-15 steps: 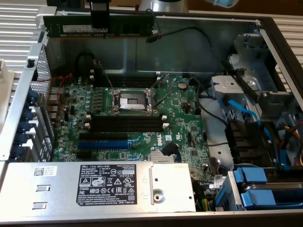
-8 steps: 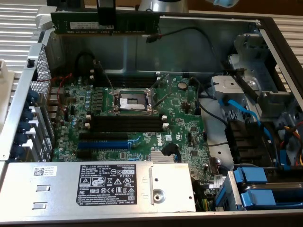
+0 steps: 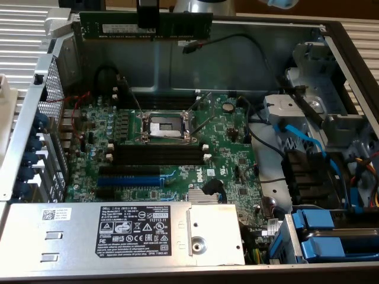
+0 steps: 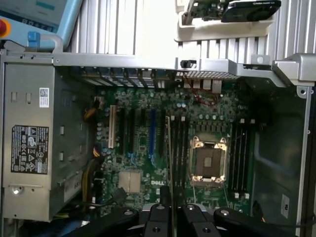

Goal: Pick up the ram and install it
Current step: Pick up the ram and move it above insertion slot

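Though half offscreen, gripper (image 3: 148,22) on ram (image 3: 106,26).

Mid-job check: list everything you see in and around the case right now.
ram: one, green, up over the back wall of the case
motherboard: one, green, on the case floor
processor socket: one, silver, middle of the motherboard
memory slots: several, black, next to the processor socket
expansion slot: one, blue, between memory slots and power supply
power supply: one, silver, exterior view's bottom left
cable: one, blue, exterior view's right
gripper: one, black, shut on the ram's middle
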Tool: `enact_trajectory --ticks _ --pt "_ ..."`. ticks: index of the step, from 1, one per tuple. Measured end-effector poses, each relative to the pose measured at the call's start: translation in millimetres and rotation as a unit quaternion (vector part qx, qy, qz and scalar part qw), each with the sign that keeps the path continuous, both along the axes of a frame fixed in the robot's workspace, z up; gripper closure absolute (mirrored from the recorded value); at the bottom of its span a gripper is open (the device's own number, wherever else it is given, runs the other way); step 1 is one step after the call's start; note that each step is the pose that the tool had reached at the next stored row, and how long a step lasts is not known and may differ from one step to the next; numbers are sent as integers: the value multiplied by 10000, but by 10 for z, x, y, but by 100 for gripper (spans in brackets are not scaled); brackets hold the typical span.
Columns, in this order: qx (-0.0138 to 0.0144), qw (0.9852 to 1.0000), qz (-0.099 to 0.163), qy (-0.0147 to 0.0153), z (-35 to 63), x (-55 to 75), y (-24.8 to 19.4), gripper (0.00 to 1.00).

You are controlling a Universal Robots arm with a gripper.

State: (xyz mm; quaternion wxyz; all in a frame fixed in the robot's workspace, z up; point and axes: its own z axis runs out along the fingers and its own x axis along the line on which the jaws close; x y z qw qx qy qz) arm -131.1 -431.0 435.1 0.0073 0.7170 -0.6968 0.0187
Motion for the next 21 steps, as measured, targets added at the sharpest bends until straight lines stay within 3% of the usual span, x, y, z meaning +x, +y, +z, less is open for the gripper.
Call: enact_trajectory --ticks 3,8,13,19,20,21 --pt "12 9999 -121 0 -19 15 5 85" --pt "77 9992 -384 0 -89 29 5 85" --pt "94 9987 -496 -3 -160 42 5 85" --pt "134 9978 -646 -27 -297 49 6 85" --pt "135 9978 -648 -27 -308 54 17 85" --pt "136 9978 -648 -27 -323 58 73 85"
